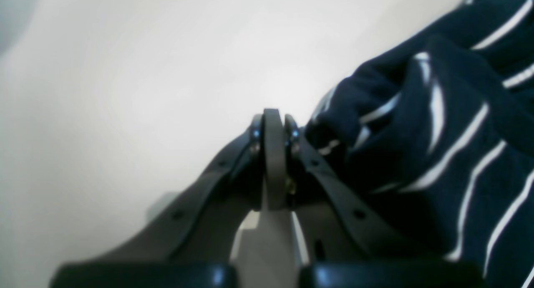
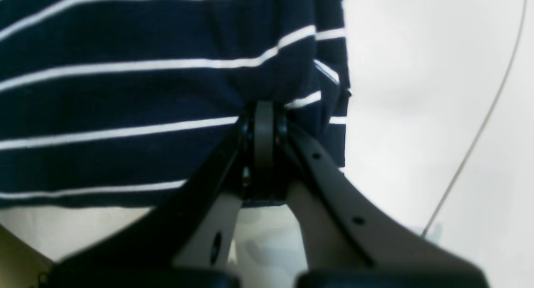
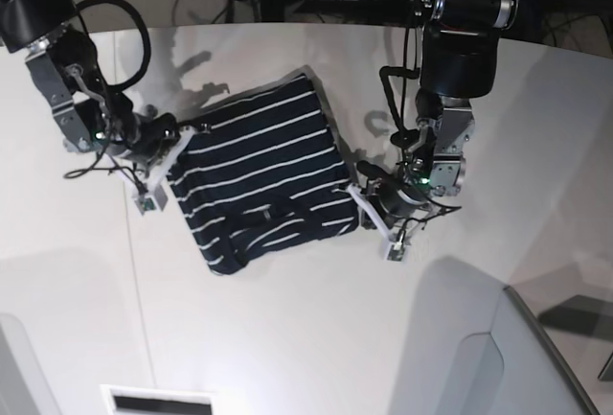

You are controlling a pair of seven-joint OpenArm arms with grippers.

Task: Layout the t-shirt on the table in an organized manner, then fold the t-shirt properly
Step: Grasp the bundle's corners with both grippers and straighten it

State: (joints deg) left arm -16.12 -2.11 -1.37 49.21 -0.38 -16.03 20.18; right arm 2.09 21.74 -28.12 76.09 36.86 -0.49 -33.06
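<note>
We see the t-shirt [image 3: 259, 180] lying on the table [image 3: 316, 338] as a compact, roughly rectangular bundle, tilted so its long axis runs from the far right corner down to the near left corner. Both claws sit at its opposite side edges.

The right gripper [image 3: 170, 139], on the left of the base view, has its jaws pressed together, and in its wrist view the striped cloth bunches right at the tips [image 2: 263, 112], so we judge it is pinching the shirt's edge.

The left gripper [image 3: 369, 185], on the right of the base view, is also pressed together. In its wrist view the fabric [image 1: 438, 146] lies just beside the tips [image 1: 273, 121], off to their right, and we cannot tell whether any cloth is caught between them.

The shirt therefore lies between the two claws, each about equally near its own edge. We judge that the coming move depends on keeping hold of those two edges to turn the bundle square to the table.
</note>
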